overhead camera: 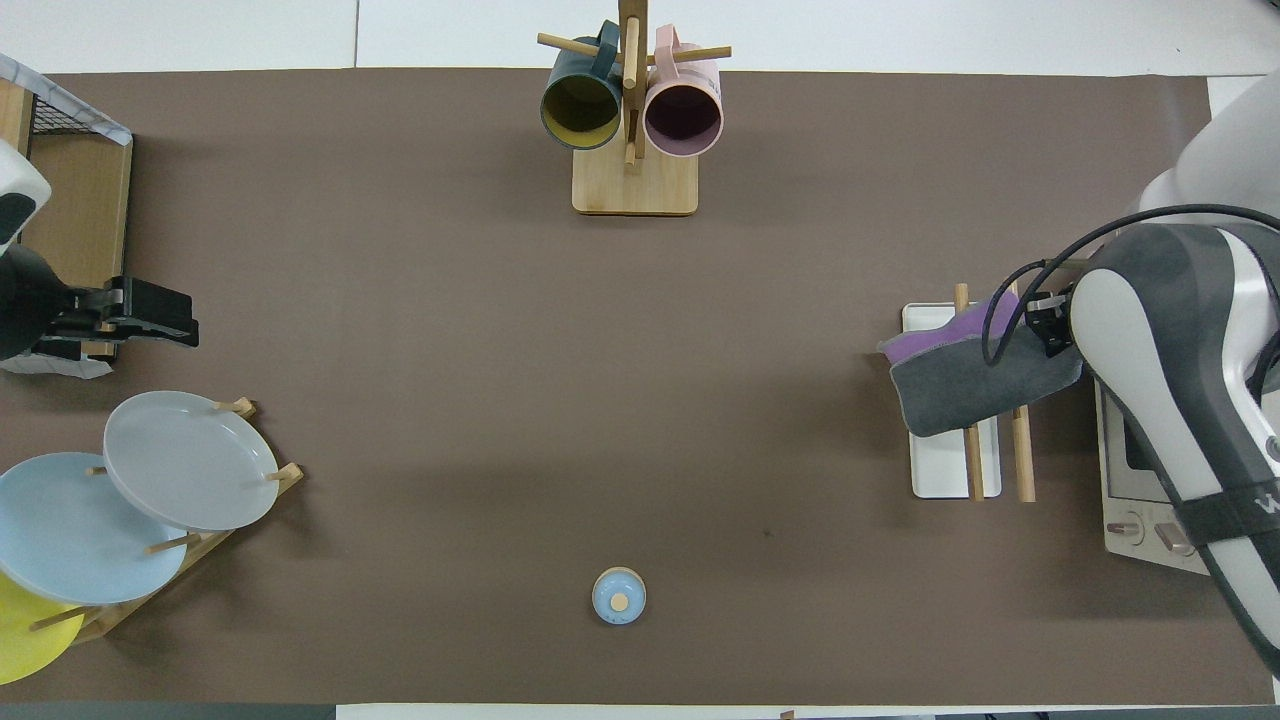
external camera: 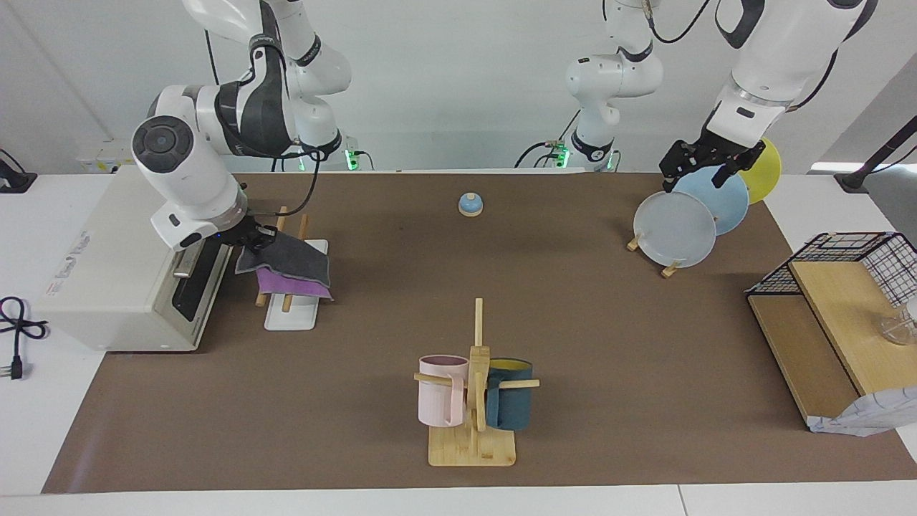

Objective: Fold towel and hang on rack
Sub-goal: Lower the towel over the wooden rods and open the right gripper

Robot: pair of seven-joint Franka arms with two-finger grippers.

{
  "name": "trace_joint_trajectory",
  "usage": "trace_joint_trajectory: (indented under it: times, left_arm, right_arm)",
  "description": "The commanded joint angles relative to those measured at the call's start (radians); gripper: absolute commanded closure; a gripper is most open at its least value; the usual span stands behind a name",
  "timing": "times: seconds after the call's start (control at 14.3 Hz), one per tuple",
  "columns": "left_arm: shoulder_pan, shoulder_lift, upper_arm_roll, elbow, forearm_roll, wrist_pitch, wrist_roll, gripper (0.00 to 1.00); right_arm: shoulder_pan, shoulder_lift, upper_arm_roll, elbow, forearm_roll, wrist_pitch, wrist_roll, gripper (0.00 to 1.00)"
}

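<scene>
- Towel (external camera: 286,264), folded with grey face up, is draped over the rack (external camera: 295,314) near the desk's edge at the right arm's end.
- One corner is pinched by the closed right gripper (external camera: 252,240).
- Left gripper (external camera: 706,159), spread wide and holding nothing, is kept above the plates (external camera: 675,229).

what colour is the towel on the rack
Dark grey on the upper face, purple on the under layer. Overhead view shows it best, draped over the rack.

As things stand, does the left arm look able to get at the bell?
Probably yes. The left gripper hangs open and empty over the plates, and the mat between it and the bell is bare. The right gripper is busy holding the towel on the rack.
</scene>
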Motion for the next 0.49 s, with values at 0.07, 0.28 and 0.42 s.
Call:
trace_joint_trajectory:
  times: [0.07, 0.28, 0.42]
  left_arm:
    - [-0.110, 0.028, 0.100, 0.007, 0.015, 0.034, 0.012, 0.00]
    - [-0.103, 0.037, 0.092, 0.012, 0.016, 0.022, 0.024, 0.00]
    - [-0.096, 0.007, 0.083, 0.001, 0.016, 0.023, 0.047, 0.00]
  right_arm:
    - [-0.008, -0.025, 0.004, -0.040, -0.059, 0.001, -0.052, 1.00]
    - [-0.021, -0.054, 0.004, -0.113, -0.062, 0.041, -0.058, 1.00]
    - [-0.033, -0.064, 0.004, -0.141, -0.060, 0.072, -0.077, 1.00]
